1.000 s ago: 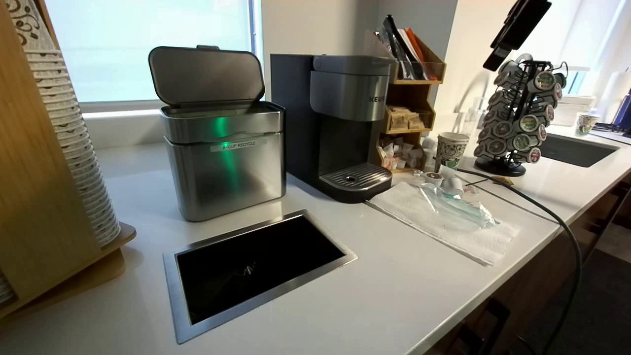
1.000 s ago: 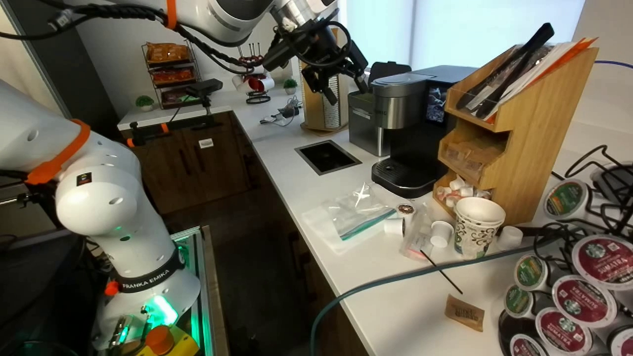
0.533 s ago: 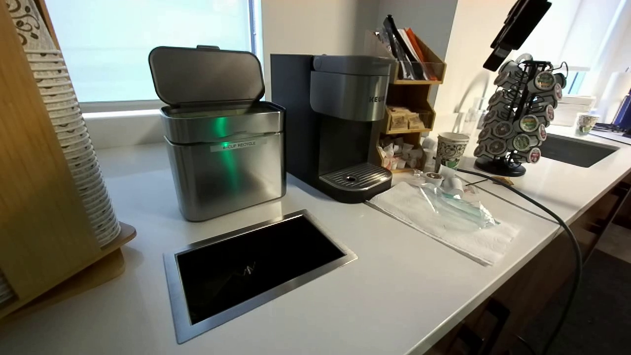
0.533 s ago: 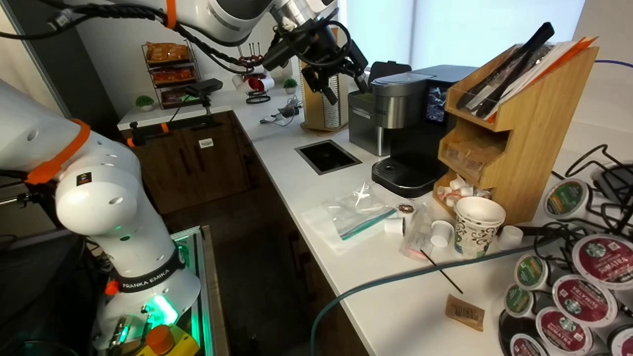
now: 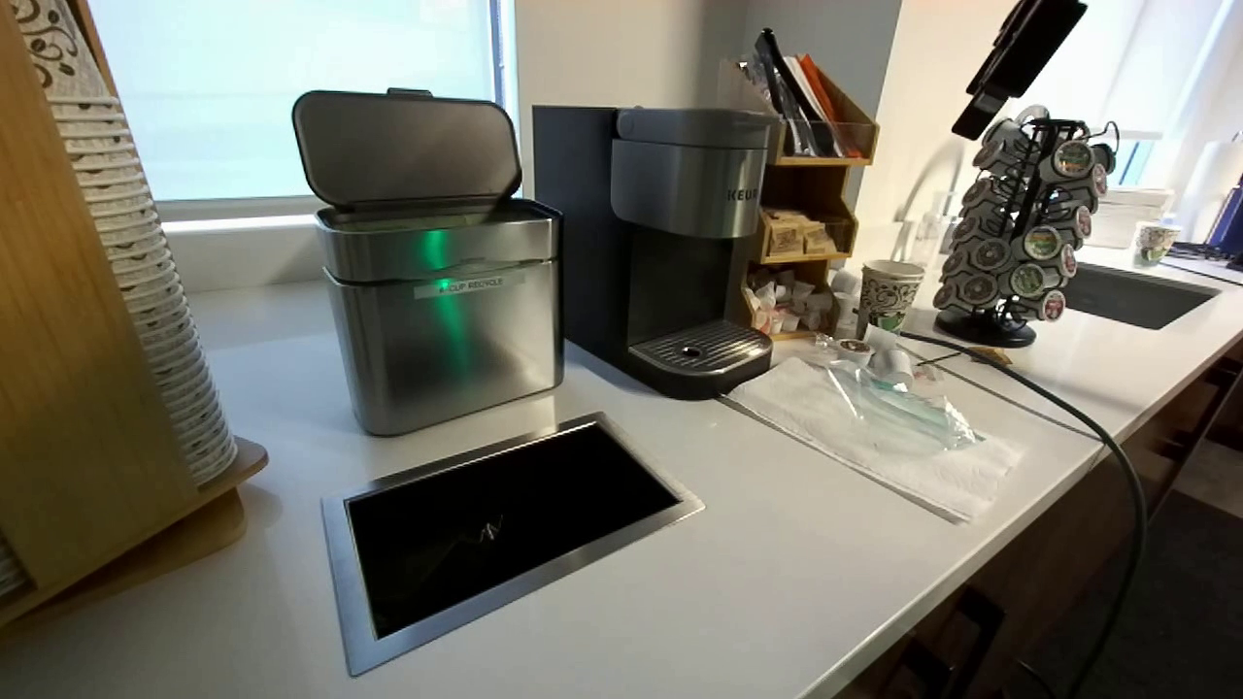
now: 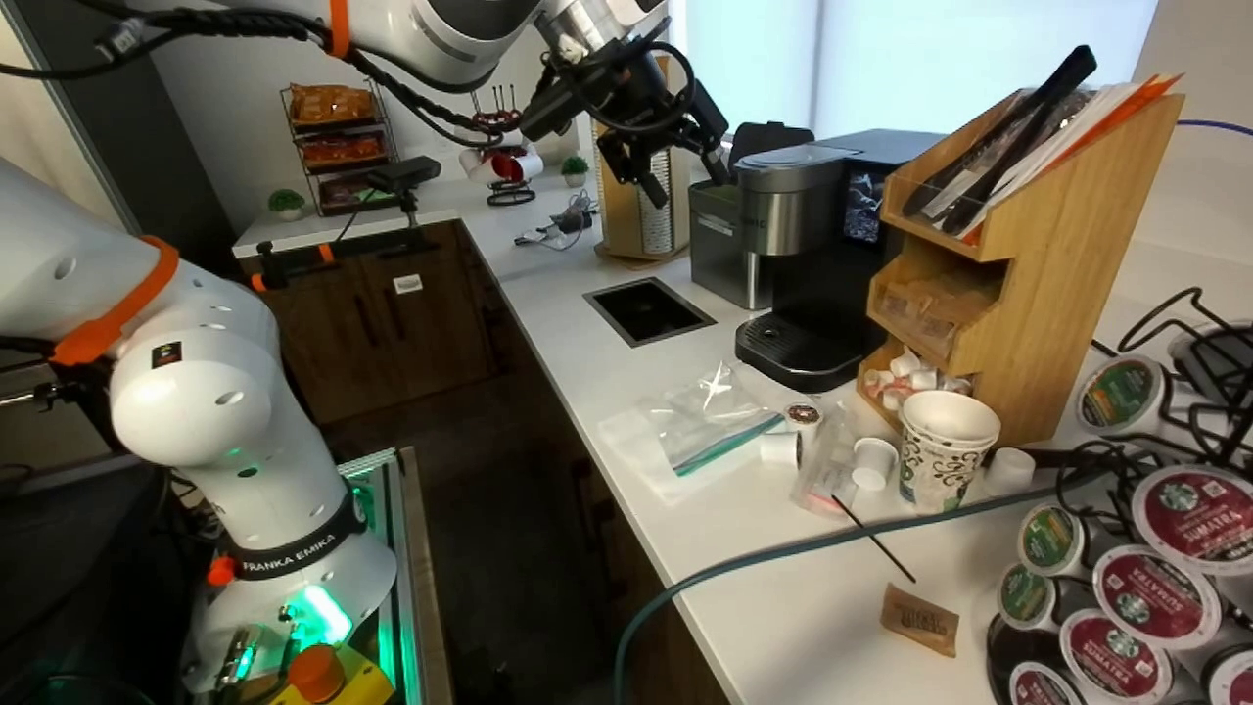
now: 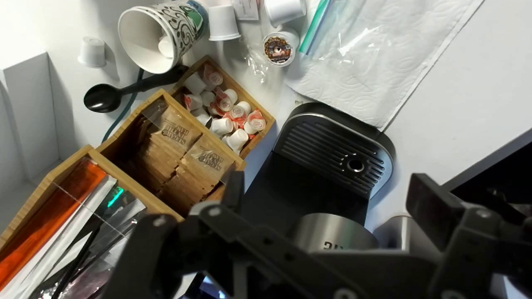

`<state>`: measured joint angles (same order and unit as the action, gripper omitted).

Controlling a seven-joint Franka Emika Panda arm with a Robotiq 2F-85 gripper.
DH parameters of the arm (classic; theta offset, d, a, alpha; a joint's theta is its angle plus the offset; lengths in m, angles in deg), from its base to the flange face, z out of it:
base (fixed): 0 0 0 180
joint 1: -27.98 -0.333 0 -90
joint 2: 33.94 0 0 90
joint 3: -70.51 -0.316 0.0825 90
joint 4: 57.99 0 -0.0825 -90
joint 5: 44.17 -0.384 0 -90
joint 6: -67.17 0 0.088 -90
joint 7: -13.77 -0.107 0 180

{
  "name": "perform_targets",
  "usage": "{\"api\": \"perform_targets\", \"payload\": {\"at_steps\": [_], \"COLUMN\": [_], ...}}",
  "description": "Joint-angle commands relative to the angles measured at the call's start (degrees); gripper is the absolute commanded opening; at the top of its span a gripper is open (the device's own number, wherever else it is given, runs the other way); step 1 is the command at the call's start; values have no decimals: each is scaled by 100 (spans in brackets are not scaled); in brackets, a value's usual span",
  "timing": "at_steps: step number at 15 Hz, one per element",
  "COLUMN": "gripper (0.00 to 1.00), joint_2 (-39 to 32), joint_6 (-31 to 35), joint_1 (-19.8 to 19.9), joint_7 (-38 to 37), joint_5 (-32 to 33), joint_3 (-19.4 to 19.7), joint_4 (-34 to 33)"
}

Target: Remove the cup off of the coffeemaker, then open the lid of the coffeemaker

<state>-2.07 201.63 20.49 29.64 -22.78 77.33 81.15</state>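
Note:
The dark coffeemaker (image 5: pixel 583 223) stands upright on the counter in both exterior views (image 6: pixel 827 304). Its grey lid (image 5: pixel 694 126) is down. Its drip base (image 7: pixel 332 141) carries nothing. A pale patterned paper cup (image 6: pixel 950 431) stands on the counter beside the wooden organizer, also in the wrist view (image 7: pixel 147 39); I cannot tell if it is the task's cup. My gripper (image 7: pixel 332 199) is open and empty, fingers wide apart, in the wrist view. In an exterior view it hangs (image 6: pixel 685 184) near the coffeemaker's front, about level with its top.
A steel bin (image 5: pixel 456 340) with its lid raised stands beside the coffeemaker. A framed counter opening (image 5: pixel 524 524) lies in front. The wooden organizer (image 6: pixel 1087 264), paper towel with plastic bag (image 5: pixel 874 427), pod carousel (image 5: pixel 1020 223) and a cable (image 6: pixel 773 553) are around it.

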Motion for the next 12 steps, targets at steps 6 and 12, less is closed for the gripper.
{"api": "perform_targets", "payload": {"at_steps": [6,12], "gripper": [100,100], "joint_2": [-421,-455], "joint_6": [741,809], "joint_1": [-47,122], "joint_7": [1538,1881], "joint_5": [92,226], "joint_3": [-183,-369], "joint_4": [-137,-151]}}
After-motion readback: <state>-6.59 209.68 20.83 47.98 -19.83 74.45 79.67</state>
